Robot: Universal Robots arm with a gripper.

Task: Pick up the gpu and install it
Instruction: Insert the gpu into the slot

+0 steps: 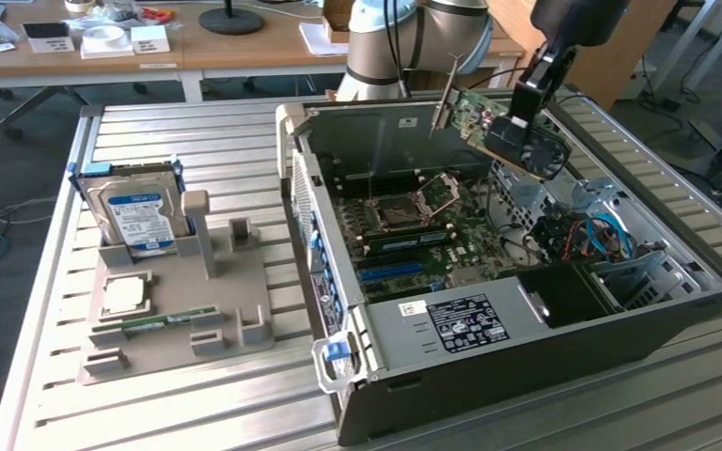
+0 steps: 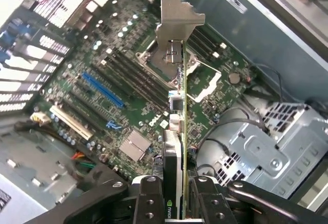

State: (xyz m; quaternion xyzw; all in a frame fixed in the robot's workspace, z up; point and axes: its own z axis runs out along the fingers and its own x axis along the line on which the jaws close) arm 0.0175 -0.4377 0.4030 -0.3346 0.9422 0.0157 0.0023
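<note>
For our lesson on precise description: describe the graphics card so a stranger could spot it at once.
Find the open computer case on the slatted metal table. Above it the claw grips a flat green graphics card in mid-air. Unlike the blue-labelled hard drive on the grey holder, it has a metal bracket at one end.

Exterior view high, oblique — wrist view close over shared motherboard (image 2: 207, 124)

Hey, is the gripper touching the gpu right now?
Touching. In the wrist view the gripper clamps both faces of the gpu, with no gap between them.
</note>
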